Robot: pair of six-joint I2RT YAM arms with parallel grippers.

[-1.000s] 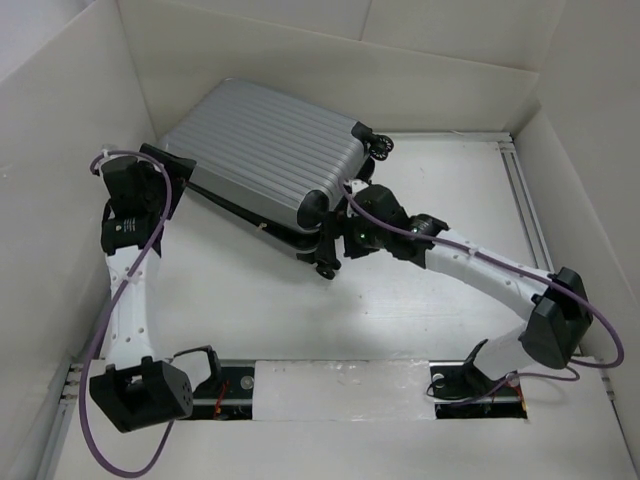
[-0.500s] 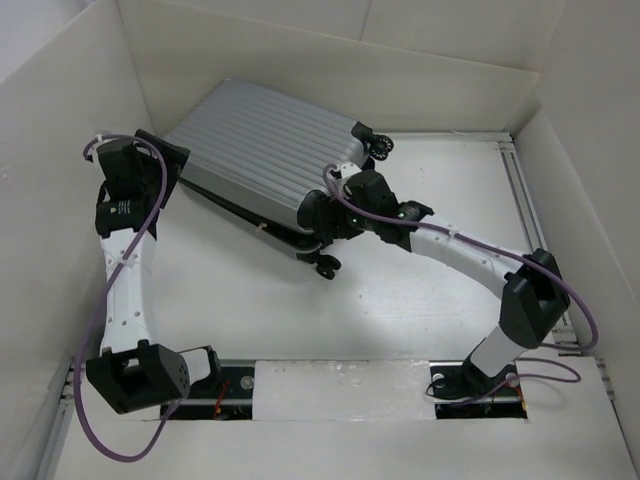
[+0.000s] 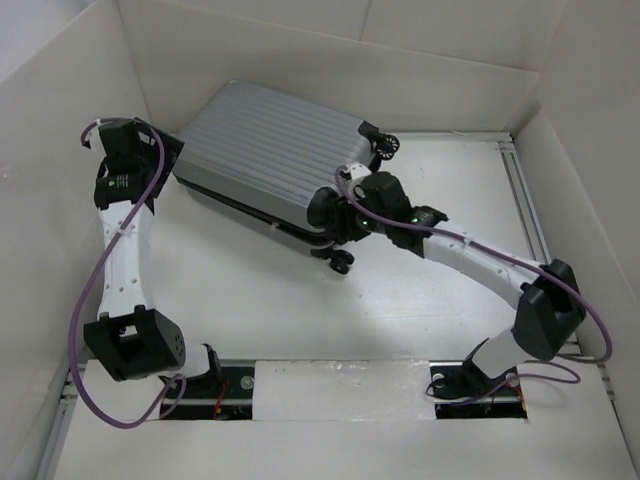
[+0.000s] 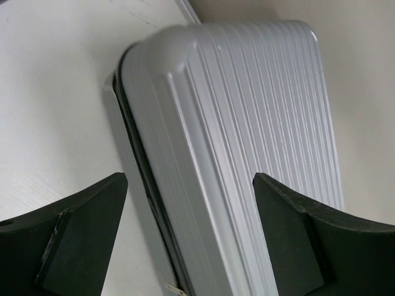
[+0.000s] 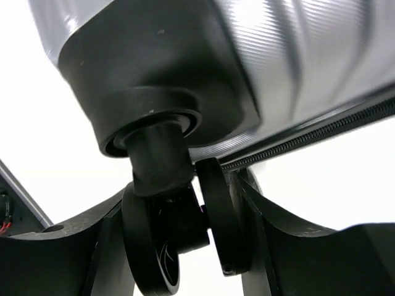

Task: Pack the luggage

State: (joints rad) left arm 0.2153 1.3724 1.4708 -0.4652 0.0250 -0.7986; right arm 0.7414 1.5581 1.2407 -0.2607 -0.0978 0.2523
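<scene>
The luggage is a silver-grey ribbed suitcase, closed, lying flat and angled at the back of the table. My left gripper is at its left corner. In the left wrist view it is open, with its fingers on either side of the luggage's long edge and zip seam. My right gripper is at the near right corner. In the right wrist view it is shut on a black spinner wheel under the luggage's shell.
White walls box in the table on the left, back and right. A second wheel sticks out toward the near side and another at the far right corner. A metal rail runs along the right side.
The luggage has slid and turned a little to the right and back. My right gripper has moved back along its corner with the wheel. My left arm has reached further back and left.
</scene>
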